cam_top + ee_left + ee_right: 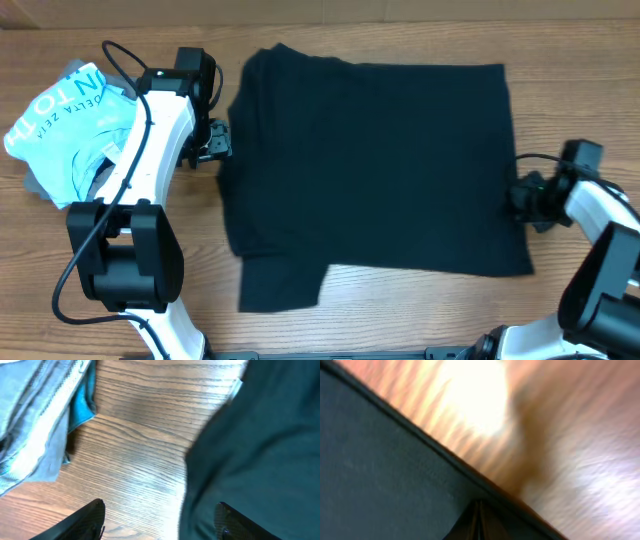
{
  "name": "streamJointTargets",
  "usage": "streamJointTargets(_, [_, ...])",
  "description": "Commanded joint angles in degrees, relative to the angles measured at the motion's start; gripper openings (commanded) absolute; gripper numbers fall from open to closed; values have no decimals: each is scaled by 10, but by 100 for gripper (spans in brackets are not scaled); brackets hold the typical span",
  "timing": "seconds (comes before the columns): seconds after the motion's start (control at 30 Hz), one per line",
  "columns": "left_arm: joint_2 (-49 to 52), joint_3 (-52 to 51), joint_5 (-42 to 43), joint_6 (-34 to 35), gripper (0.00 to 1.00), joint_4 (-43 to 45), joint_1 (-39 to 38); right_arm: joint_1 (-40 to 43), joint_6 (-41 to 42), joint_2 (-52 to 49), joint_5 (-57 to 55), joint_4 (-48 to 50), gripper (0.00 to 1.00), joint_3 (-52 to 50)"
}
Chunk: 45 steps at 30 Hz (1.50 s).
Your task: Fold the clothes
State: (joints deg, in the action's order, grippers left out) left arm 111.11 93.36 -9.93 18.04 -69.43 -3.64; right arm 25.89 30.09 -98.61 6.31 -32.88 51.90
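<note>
Black T-shirt (370,170) spread flat at middle of counter (420,320); left gripper (215,140) just beside its left edge, fingers spread wide, grasping nothing; right gripper (520,197) at its right edge, clenched tight; cannot tell whether fabric is pinched; light blue shirt (60,120) bunched at far left.

The black T-shirt (370,170) is seen as soft, matt cloth, unprinted and lightly creased along its left edge. The table (580,100) beneath is shown in a smooth wood-grain finish, with a bright glare caught on it in the right wrist view. At far left, the light blue shirt (60,115) is rendered in thin cloth printed with white lettering, beside a grey garment (40,185) of dull fabric. The left arm (150,140) is clad in glossy white shells, apparently plastic, with matt black housings at its joints and a black cable (120,60).
</note>
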Motion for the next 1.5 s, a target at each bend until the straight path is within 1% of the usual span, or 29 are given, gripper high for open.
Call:
streamJointTargets(0.0, [-5,6,45,-36,72,8,2,40,-24,-4,18,-6,8,16])
streamJointTargets(0.07, [-5,5,72,-56,72,21,1,48,-51,3,74,-18,9,37])
streamJointTargets(0.13, [-2,4,87,-66,71,37,0,55,-56,18,103,-44,11,66])
streamJointTargets(0.2, [6,3,106,-68,65,59,-1,57,-66,38,123,-74,12,98])
streamJointTargets(0.23, [11,2,121,-78,59,74,-2,56,-66,51,131,-94,13,117])
streamJointTargets(0.27, [19,-3,146,-92,50,91,-2,56,-66,62,138,-110,14,131])
streamJointTargets(0.3, [26,-7,169,-100,39,103,-3,56,-69,73,149,-124,15,144])
streamJointTargets(0.37, [43,-18,200,-105,25,120,-3,51,-90,93,176,-145,17,162])
streamJointTargets(0.4, [54,-23,206,-105,21,124,-3,48,-94,101,183,-152,18,165])
streamJointTargets(0.5, [92,-33,223,-106,12,125,-3,41,-94,118,187,-170,18,165])
streamJointTargets(0.6, [130,-33,246,-123,5,118,-7,33,-96,118,186,-180,18,165])
streamJointTargets(0.7, [160,-33,231,-120,4,114,-7,26,-107,118,186,-183,18,165])
streamJointTargets(0.77, [171,-33,201,-104,4,110,-6,21,-108,118,186,-183,19,165])
streamJointTargets(0.9, [174,-32,91,-49,4,92,1,17,-108,118,175,-184,19,164])
streamJointTargets(0.97, [172,-32,52,-29,4,77,6,14,-108,118,168,-184,19,163])
streamJointTargets(1.1, [163,-31,23,-20,4,60,14,-2,-108,118,140,-180,20,160])
streamJointTargets(1.17, [150,-31,0,5,4,52,15,-13,-108,117,131,-174,22,155])
streamJointTargets(1.23, [129,-29,-11,15,5,52,15,-28,-108,111,127,-162,23,146])
streamJointTargets(1.3, [109,-25,-11,15,9,57,15,-39,-108,103,124,-150,24,137])
streamJointTargets(1.37, [85,-17,-11,15,16,61,15,-49,-107,90,107,-137,24,125])
streamJointTargets(1.47, [52,-3,-11,14,37,67,15,-54,-99,66,87,-124,24,110])
